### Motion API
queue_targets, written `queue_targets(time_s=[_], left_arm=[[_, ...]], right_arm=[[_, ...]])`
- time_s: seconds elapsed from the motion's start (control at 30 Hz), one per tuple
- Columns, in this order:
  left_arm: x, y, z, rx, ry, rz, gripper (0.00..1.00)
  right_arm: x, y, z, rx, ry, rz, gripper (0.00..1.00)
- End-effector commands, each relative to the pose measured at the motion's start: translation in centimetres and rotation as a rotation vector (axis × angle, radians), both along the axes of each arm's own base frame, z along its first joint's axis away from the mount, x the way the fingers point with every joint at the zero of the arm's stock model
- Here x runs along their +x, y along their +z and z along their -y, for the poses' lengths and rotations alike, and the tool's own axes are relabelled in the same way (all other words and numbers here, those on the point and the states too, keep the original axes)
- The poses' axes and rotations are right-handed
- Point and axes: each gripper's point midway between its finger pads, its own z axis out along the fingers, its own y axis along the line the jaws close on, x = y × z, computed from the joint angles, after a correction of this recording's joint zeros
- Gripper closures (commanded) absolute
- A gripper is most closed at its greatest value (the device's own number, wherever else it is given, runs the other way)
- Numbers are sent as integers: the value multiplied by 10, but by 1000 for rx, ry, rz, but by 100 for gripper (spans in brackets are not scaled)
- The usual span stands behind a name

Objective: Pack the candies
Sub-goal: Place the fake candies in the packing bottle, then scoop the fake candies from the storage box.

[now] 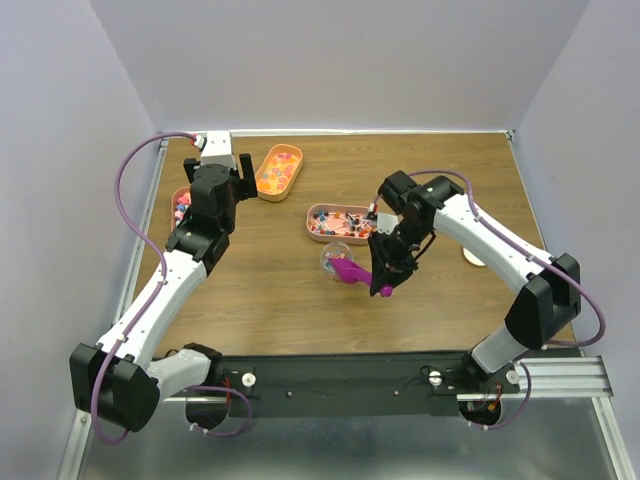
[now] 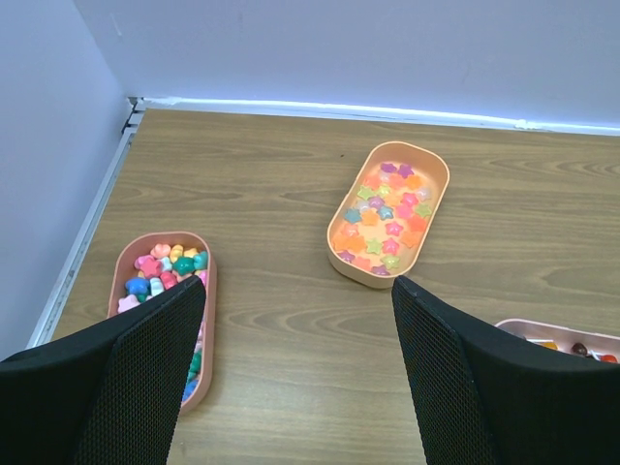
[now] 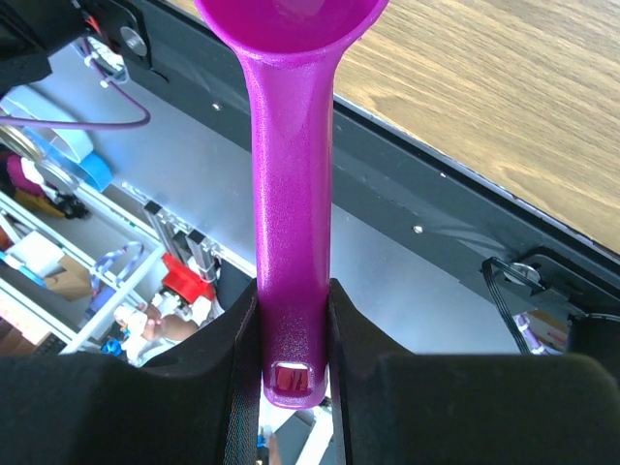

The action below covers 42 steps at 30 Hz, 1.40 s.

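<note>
The wooden table (image 1: pixel 270 300) gives you plenty of bare room on its near half; walls close it in on three sides. Your right arm is the one that matters, since it sits much nearer the work than the left.

The left gripper (image 2: pixel 300 387) hangs with jaws wide apart and nothing between them, over bare wood between the left tray (image 2: pixel 211 291) and the far tray (image 2: pixel 444 189).

The candies (image 1: pixel 335 225) lie in the middle tray (image 1: pixel 312 215), just beyond your right gripper (image 1: pixel 385 283) and towards your left. That gripper is clamped on the handle end of the magenta scoop (image 3: pixel 291 174), one finger on each side of it. The scoop's long axis runs straight out from the jaws, bowl leading.

In the top view the bowl sits at a small clear container (image 1: pixel 331 256) just on the near side of that tray. You cannot tell whether the bowl is loaded.
</note>
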Motion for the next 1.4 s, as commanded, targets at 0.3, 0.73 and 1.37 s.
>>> queue_targets(time_s=[0.3, 0.73, 1.37], left_arm=[[-3, 7, -8, 6, 31, 30, 14], [-2, 6, -10, 10, 39, 28, 14], [3, -2, -7, 17, 32, 4, 15]], right_arm=[[-20, 9, 9, 6, -15, -59, 99], [-11, 18, 10, 27, 23, 34, 99], [60, 35, 21, -3, 228, 646, 99]])
